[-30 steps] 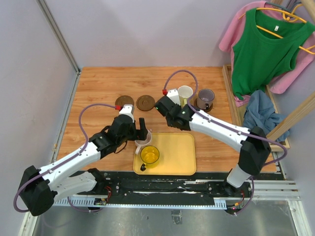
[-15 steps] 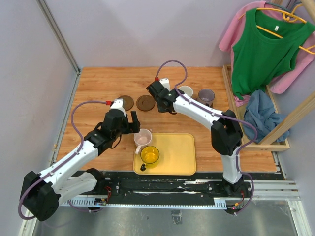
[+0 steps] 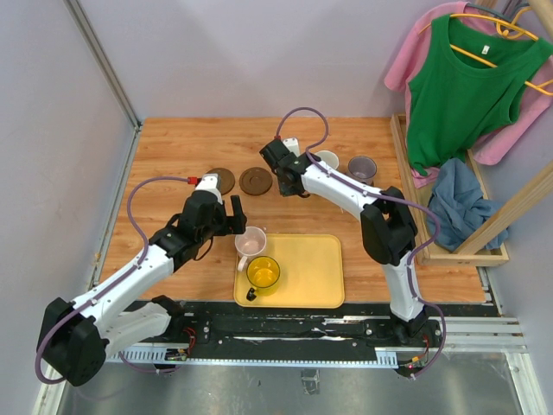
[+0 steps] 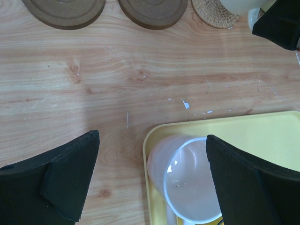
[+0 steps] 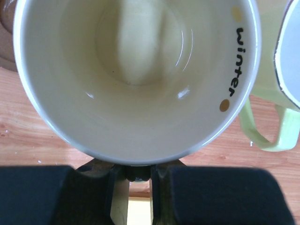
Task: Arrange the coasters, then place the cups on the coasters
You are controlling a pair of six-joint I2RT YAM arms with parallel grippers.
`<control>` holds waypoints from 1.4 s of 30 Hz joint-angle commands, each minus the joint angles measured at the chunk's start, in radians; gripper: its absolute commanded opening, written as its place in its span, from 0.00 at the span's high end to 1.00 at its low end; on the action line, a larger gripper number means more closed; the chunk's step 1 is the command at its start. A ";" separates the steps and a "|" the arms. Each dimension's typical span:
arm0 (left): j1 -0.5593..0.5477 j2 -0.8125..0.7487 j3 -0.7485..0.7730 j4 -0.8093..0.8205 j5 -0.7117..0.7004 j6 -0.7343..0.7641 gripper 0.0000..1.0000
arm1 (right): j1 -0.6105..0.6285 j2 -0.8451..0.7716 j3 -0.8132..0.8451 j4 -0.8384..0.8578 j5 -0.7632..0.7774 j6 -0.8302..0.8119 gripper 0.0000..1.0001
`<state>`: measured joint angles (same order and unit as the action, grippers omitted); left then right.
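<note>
Left gripper [image 4: 151,138]: my jaws are spread wide and hold nothing. They hang over the translucent pink plastic mug [image 4: 187,183], lower centre of my wrist frame, which stands in a corner of the yellow rectangular tray [image 4: 262,131]. A yellow glass mug [image 3: 263,271] sits just below it in the overhead frame.

Two dark brown round coasters [image 4: 65,7] lie side by side on the wooden table [image 3: 173,147] along the top edge, a tan woven coaster [image 4: 213,7] beside them.

Right gripper [image 5: 133,180]: my pads are pinched close on the cream ceramic mug [image 5: 136,70], which fills that frame. A pale green mug [image 5: 265,98] is just to the right.
</note>
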<state>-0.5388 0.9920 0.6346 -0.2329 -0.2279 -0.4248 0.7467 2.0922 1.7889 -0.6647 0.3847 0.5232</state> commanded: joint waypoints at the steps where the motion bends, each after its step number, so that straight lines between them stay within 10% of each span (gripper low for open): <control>1: 0.009 0.016 0.013 0.029 0.013 0.016 0.00 | -0.030 -0.009 0.017 0.063 0.011 0.003 0.99; 42: 0.022 0.070 0.011 0.055 0.042 0.023 0.00 | -0.063 0.094 0.090 0.098 -0.030 -0.035 0.99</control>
<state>-0.5251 1.0584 0.6346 -0.2100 -0.1947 -0.4110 0.6941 2.1826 1.8194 -0.6113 0.3298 0.5060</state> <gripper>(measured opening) 0.994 0.166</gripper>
